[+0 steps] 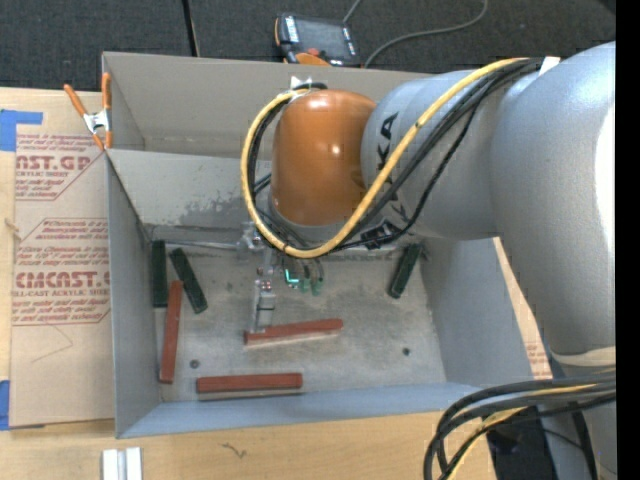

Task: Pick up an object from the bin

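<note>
Though nothing is lifted clear of the grey metal bin (125, 268) yet, the pick looks close to its grasping step, judging by where the gripper sits. Taking the central red-brown bar (293, 332) as the landmark, every other piece lies flat on the floor. Farthest to its left is a dark green bar (157, 273), lying along the left wall. Just beside that is a long red-brown strip (171, 332), running front to back. A second dark green bar (187, 280) lies slanted close to the strip's upper end. Nearer the landmark, in front of it and a little left, rests a red-brown block (249, 382), apart from it. The gripper (264, 310) hangs under the arm's orange cover (315, 163), right at the central bar's left end. Whether it is apart or together I cannot tell, nor whether it touches the bar. Well to the landmark's right, a third dark green bar (404, 270) lies tilted by the back wall. By my reading the approach is done; what is left is closing on the central bar and raising it out of the bin.
</note>
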Controlling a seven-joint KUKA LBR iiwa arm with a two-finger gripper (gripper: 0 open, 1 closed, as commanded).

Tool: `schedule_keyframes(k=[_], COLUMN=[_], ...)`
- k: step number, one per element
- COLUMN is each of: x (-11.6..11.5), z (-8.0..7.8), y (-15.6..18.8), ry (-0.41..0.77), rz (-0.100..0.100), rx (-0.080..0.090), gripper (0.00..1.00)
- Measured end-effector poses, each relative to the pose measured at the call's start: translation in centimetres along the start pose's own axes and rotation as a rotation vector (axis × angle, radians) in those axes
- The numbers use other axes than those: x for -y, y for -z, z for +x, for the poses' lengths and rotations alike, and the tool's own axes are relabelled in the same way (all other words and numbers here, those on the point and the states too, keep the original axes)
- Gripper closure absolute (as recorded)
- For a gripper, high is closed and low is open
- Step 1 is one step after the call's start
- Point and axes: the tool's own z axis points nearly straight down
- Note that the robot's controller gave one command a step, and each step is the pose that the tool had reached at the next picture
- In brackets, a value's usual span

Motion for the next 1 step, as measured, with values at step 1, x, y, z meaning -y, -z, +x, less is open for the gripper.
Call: schedule_keyframes(k=[1], x=[6.54], z=[2.94], y=[-8.96], ry=[0.014], rz=[0.002], rx=[-0.002], gripper=[0.0])
